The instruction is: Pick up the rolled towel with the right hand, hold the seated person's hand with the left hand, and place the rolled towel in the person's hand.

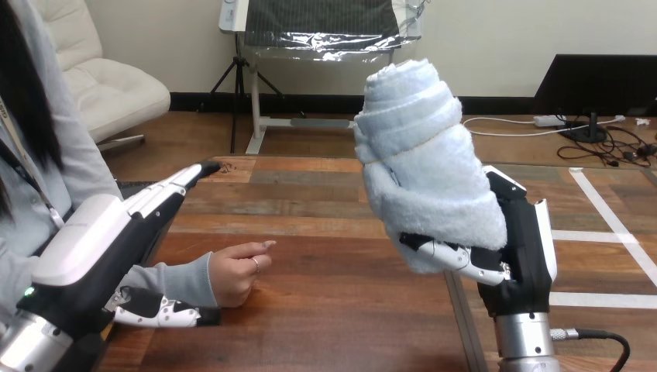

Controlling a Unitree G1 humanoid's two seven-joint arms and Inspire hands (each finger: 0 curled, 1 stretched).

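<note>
A pale blue rolled towel (pixel 422 163) stands nearly upright above the table, tilted a little to the left, with my right hand (pixel 517 248) shut round its lower part. The person's hand (pixel 236 273) rests on the table at the left, loosely curled, with one finger pointing right. My left hand (pixel 116 232) hovers over the person's forearm with its fingers straight, pointing up and to the right. Its thumb (pixel 166 312) shows just below the person's wrist in the picture, by the edge of the sleeve. I cannot tell whether it touches.
The wooden table (pixel 333 310) stretches between the two hands. White tape lines (pixel 604 232) mark its right part. The person sits at the left edge.
</note>
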